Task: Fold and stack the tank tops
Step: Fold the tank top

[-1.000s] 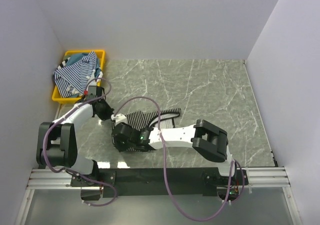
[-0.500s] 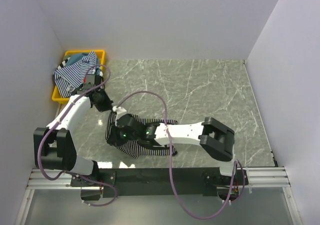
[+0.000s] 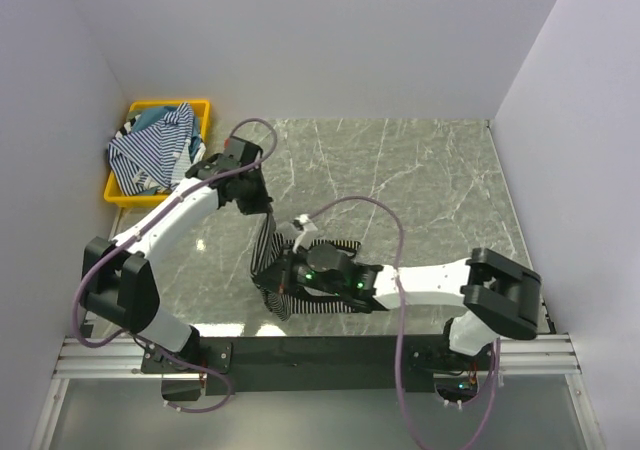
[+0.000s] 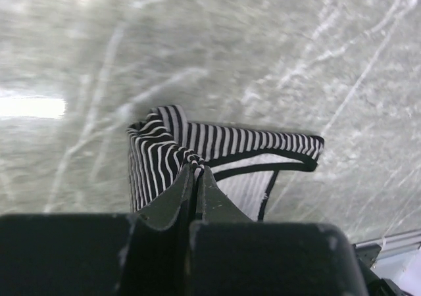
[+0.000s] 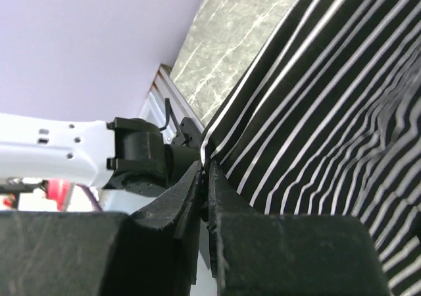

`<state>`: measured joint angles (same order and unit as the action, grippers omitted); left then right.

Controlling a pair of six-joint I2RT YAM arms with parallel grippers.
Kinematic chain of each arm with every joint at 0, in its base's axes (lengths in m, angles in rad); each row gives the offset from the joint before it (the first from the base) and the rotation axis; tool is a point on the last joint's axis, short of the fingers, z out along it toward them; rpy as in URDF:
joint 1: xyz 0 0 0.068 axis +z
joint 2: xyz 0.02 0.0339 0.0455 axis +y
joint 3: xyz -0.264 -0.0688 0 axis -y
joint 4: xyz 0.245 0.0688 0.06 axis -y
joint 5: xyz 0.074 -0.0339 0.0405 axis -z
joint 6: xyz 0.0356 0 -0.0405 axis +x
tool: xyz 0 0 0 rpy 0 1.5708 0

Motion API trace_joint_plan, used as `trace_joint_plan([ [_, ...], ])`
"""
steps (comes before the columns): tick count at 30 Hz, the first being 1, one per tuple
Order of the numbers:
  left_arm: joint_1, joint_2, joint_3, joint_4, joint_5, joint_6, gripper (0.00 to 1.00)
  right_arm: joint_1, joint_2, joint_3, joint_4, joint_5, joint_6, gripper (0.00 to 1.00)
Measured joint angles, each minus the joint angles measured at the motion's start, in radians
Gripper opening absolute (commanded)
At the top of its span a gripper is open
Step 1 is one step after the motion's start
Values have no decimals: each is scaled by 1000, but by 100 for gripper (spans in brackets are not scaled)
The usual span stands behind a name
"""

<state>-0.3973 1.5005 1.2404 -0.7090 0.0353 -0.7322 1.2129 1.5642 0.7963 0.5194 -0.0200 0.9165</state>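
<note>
Shifted, left gripper (image 4: pixel 195 169) and right gripper (image 5: pixel 204 166) pinch top (image 4: pixel 231 141).

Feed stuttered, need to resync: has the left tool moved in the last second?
Yes. The left tool has swung right, away from the yellow bin, shut on the black striped tank top.

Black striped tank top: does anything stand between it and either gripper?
Nothing visible does. The left gripper is shut on a bunched fold of the black striped tank top, and the right gripper is shut on its edge.
</note>
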Motion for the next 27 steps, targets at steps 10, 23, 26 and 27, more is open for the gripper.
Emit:
trace_joint_plan([
  [10, -190, 140, 132, 10, -21, -68, 1, 0, -279, -344, 146, 141, 124, 10],
  [23, -395, 368, 328, 76, -35, -148, 2, 62, -846, -700, -48, 413, 300, 11],
  [26, -429, 403, 348, 103, -35, -158, 2, 89, -942, -731, -144, 452, 340, 11],
  [27, -439, 412, 353, 109, -36, -164, 2, 97, -972, -737, -176, 464, 352, 11],
])
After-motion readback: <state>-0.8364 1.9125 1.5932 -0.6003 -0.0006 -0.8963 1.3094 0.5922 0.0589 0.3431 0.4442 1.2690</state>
